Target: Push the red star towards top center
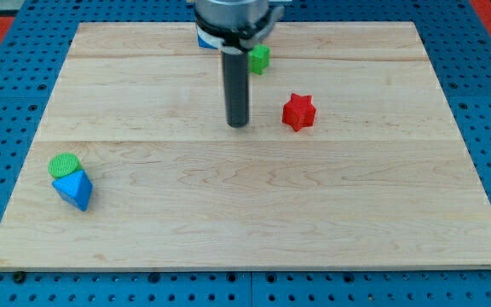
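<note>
Rod rather than pincer ends this arm: a straight dark cylinder hangs down from a grey and black mount at the view's top, and it has no jaws to open or close, so it grasps nothing. The tip rests on the wooden board, touching no block.

The red star lies just to the view's right of the tip, with a clear strip of wood between the two. It is a small, chunky piece with blunt points and a matt surface, and it sits in the upper half of the board, a little right of centre.

A green block sits above the star near the top edge, partly hidden by the rod, so its shape cannot be made out. A blue block peeks out behind the arm's mount at the view's top; only an edge shows.

Far off at the view's lower left, a green cylinder touches a blue block with angled, faceted sides.

The board is pale wood with fine grain, made of planks joined along faint horizontal seams. It lies on a blue perforated base.
</note>
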Tool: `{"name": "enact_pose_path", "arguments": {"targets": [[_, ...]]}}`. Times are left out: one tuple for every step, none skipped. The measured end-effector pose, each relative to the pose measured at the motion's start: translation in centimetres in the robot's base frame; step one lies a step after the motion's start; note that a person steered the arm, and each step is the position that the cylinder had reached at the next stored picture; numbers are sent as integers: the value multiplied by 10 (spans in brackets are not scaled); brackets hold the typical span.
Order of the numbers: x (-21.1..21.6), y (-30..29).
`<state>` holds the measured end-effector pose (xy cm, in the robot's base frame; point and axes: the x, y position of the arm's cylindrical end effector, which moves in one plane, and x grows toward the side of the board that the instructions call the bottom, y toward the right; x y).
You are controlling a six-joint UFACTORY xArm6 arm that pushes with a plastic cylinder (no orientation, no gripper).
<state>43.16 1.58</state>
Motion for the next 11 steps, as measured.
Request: {"name": "enact_pose_path", "arguments": {"targets": [[29,110],[18,133],[5,58],[-35,41],[-40,46],[-40,59],[-61,49],[-91,30],[-117,27],[-135,26],[-149,25]]}}
